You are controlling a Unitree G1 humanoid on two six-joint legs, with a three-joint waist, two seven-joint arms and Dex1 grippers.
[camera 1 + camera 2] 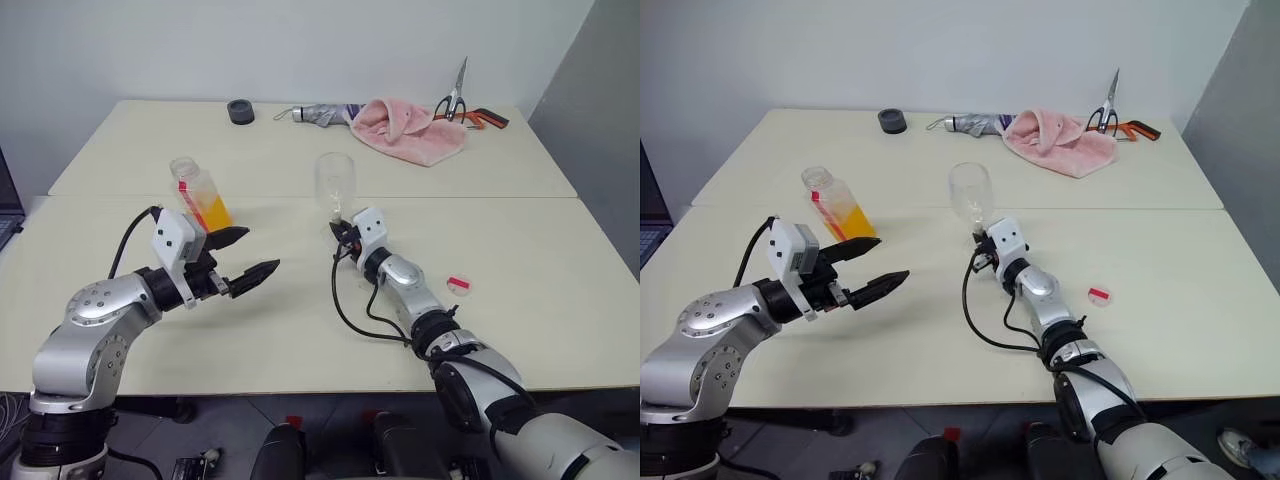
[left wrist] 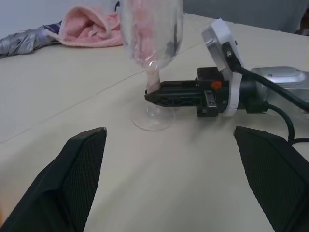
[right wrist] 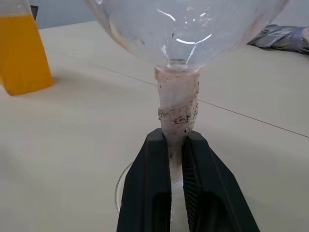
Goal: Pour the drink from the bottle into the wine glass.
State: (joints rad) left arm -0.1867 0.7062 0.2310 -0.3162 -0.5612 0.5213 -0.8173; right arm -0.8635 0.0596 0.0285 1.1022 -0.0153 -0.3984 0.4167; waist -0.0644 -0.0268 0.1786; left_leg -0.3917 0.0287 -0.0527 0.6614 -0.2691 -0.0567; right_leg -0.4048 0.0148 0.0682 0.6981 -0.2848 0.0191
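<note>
Left gripper (image 1: 254,253): fingers spread wide, empty, hovering level over bench (image 1: 300,330), pointed toward wine glass (image 1: 336,186). Bottle (image 1: 201,195), uncapped, upright, part-filled with orange drink (image 1: 214,212), just behind and beside left gripper, apart from fingertips. Risk: sideways sweep could clip upright bottle, tipping it and spilling through open neck. Wine glass at centre, upright, foot on bench. Right gripper (image 3: 175,145): fingers clenched on wine glass stem about midway up. Risk: jolt during pouring could rock bowl. Red-and-white cap (image 1: 459,284) loose on bench, far right.

Wine glass (image 2: 153,43) in R jaws (clamped)
</note>
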